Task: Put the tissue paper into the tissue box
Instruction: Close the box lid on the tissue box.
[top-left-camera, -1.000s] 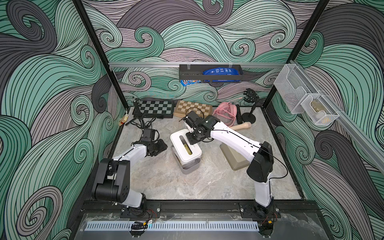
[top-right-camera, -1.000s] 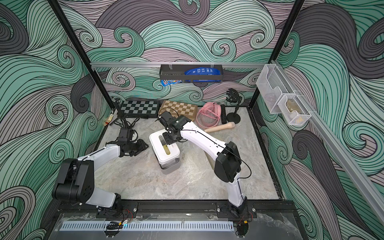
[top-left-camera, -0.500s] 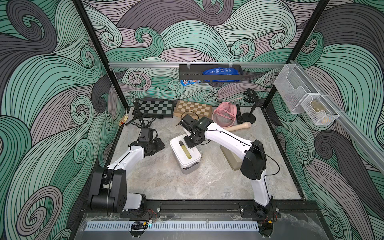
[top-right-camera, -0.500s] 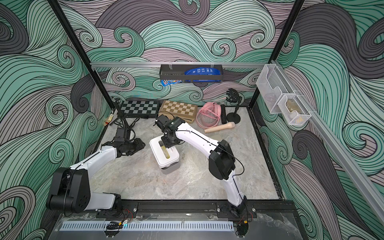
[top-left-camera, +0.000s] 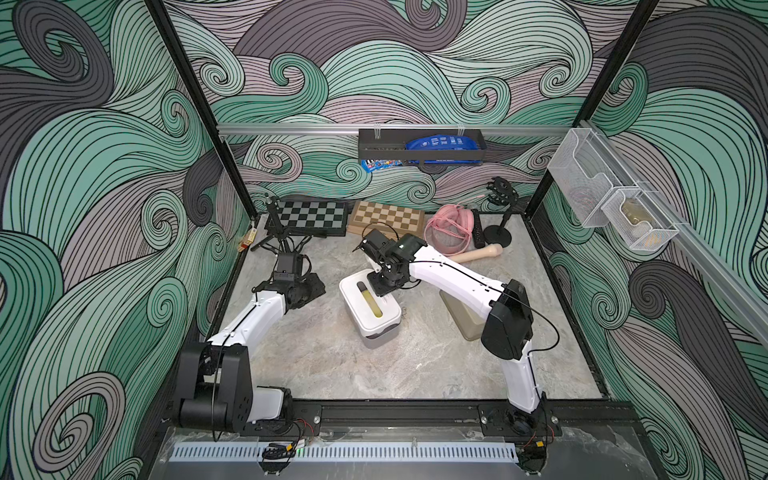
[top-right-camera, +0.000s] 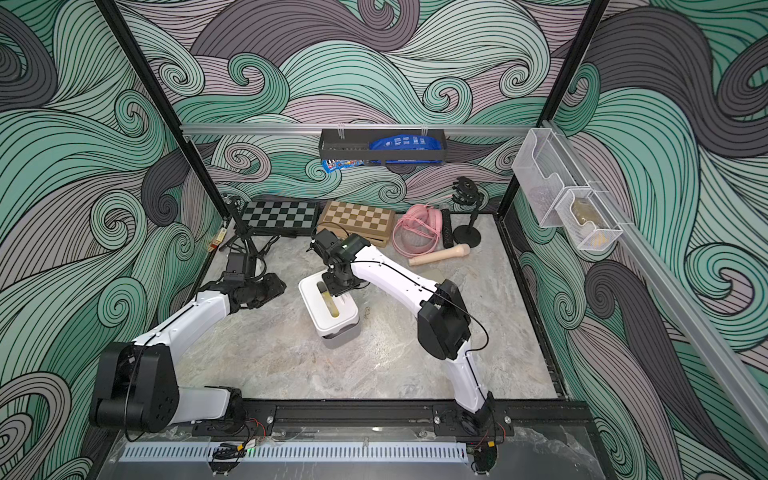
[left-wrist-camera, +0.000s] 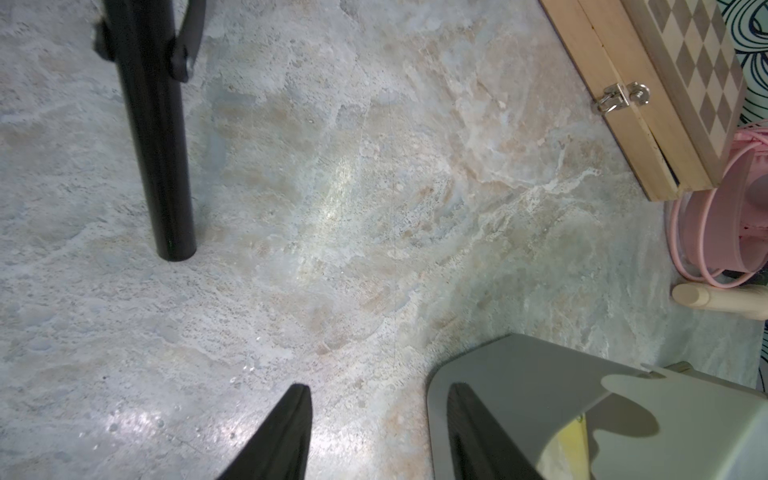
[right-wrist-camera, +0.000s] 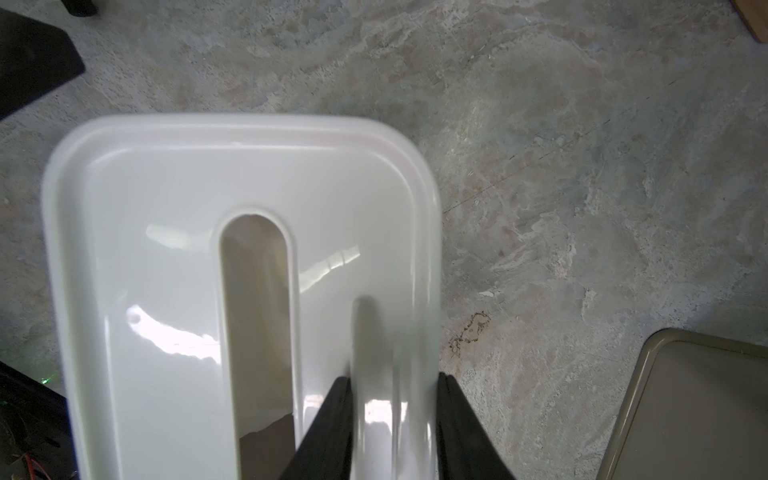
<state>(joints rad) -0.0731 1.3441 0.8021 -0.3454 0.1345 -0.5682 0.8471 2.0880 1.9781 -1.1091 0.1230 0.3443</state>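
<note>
Both top views are bright, evenly lit and sharp, with only soft shadows under the arms on the desk (top-left-camera: 332, 374); the frame posts bow slightly near the edges. In the left wrist view a pale glare patch lies on the desk. In the right wrist view the tissue box lid (right-wrist-camera: 166, 187) shows bright highlights and smeared edges, and the right tool (right-wrist-camera: 393, 378) is out of focus.

Camera stations: two overhead, two wrist-mounted.
Both top views look steeply down from the front edge over the whole table (top-left-camera: 374, 374) and are nearly identical. The left wrist view faces the tabletop at close range, near the wooden chessboard (left-wrist-camera: 673, 83). The right wrist view looks down onto the tissue box (right-wrist-camera: 166, 249), very near. All four include that box.
</note>
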